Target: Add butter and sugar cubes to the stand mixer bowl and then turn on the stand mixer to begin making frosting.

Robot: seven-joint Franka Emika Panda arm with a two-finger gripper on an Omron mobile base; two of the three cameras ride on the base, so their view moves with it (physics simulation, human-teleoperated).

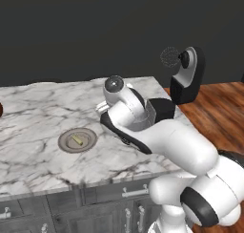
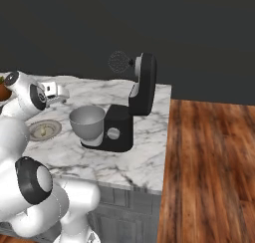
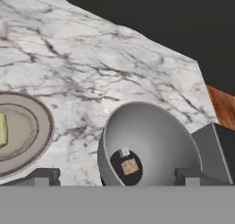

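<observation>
Hand view: sugar cube (image 3: 130, 166) sits at bottom of stand mixer bowl (image 3: 149, 147), directly below end effector (image 3: 114, 176), whose fingers stand wide apart, nothing held. I judge sugar step done, butter next. Butter (image 3: 2, 130) lies on grey plate (image 3: 32, 140), off to left of end effector, beside bowl, on marble surface (image 3: 92, 67). Next move: I swing over plate, descend, close on stick. Stand mixer (image 2: 134, 105) head tilted up, whisk (image 2: 117, 61) clear.
</observation>
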